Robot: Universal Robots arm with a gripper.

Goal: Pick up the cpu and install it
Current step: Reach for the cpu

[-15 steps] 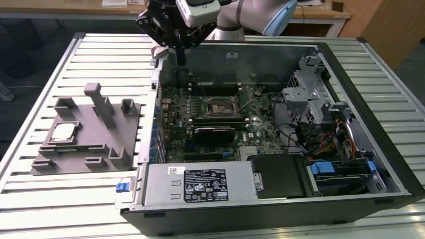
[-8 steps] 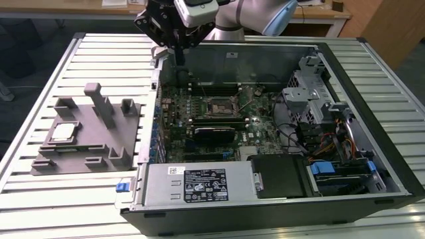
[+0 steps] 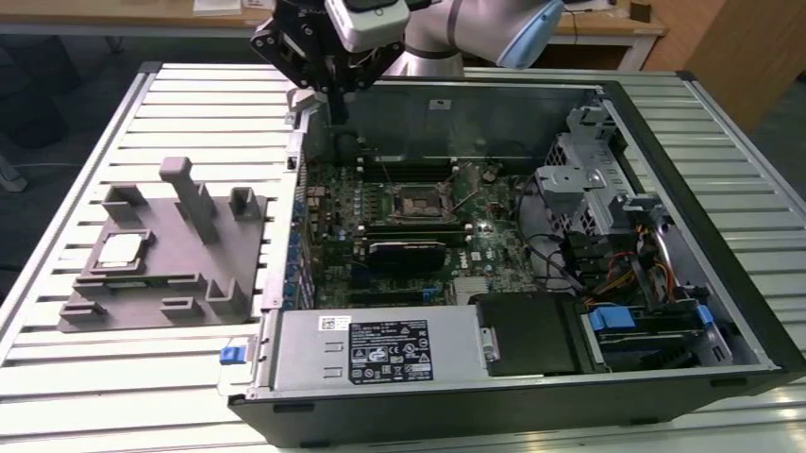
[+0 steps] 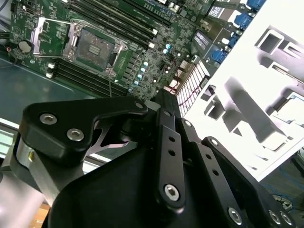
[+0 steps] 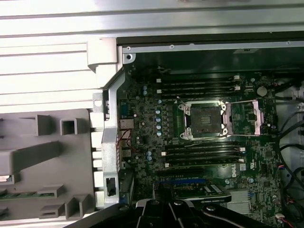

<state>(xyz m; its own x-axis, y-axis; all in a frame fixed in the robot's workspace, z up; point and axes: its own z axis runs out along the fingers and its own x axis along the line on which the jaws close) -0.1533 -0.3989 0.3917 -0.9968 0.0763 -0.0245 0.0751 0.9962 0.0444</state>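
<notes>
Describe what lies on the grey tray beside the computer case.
The cpu lies flat on the tray, near its upright posts. The patch of tray under the cpu is covered and cannot be seen.

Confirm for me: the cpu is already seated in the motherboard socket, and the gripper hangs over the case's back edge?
Not seated. The exterior view shows the cpu lying in the grey holder beside the case; the socket is open and empty. The gripper does hang over the case's back edge.
</notes>
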